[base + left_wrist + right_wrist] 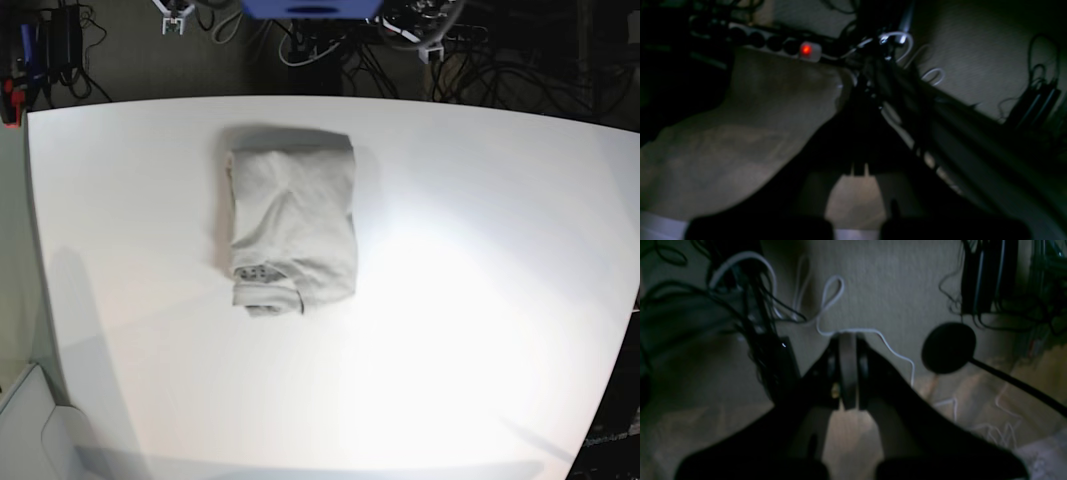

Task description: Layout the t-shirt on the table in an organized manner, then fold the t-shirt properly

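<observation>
The t-shirt (293,225) lies folded into a compact upright rectangle on the left-middle of the white table (480,300). A small dark print shows near its lower left corner, and a rolled edge sticks out at the bottom. Both arms appear only partly in the base view, at its top edge. In the left wrist view my left gripper (857,110) is a dark shape with its jaws together and nothing between them. It hangs over a dim floor. My right gripper (848,350) is likewise shut and empty, pointing at carpet and cables.
Cables (470,60) and a blue fixture (310,8) sit beyond the table's far edge. A power strip with a red light (805,50) and dark cable bundles (893,76) lie under the left wrist. A black round disc on a stalk (948,348) and a white cord (830,303) lie under the right.
</observation>
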Robot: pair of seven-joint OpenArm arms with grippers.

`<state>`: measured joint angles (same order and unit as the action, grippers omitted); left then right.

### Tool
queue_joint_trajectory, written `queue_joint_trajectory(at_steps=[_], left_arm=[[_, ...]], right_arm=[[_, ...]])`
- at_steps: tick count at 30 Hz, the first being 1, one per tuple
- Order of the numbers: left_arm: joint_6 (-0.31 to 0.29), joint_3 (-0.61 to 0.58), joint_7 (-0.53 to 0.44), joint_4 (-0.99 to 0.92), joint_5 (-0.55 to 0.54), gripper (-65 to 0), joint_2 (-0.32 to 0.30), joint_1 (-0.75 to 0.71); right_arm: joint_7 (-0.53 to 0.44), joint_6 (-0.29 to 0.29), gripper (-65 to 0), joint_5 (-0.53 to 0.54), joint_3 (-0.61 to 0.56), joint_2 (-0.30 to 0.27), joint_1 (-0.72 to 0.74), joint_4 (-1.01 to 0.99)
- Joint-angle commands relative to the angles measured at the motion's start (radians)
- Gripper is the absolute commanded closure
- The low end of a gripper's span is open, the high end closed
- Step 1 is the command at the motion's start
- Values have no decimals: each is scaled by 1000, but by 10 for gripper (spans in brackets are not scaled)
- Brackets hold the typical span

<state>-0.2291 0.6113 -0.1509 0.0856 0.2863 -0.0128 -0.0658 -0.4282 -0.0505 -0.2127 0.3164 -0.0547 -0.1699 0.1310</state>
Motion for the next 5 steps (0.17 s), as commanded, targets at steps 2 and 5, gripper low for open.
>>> queue_joint_trajectory(at_steps=[2,5], left_arm=[[9,-1,-6,1,-3,-3,0,1],[9,-1,-6,-4,-3,-3,0,1]], right_arm=[[-8,-21,0,2,-1,0,-12,-1],[-8,-21,0,2,-3,0,-10,-1]])
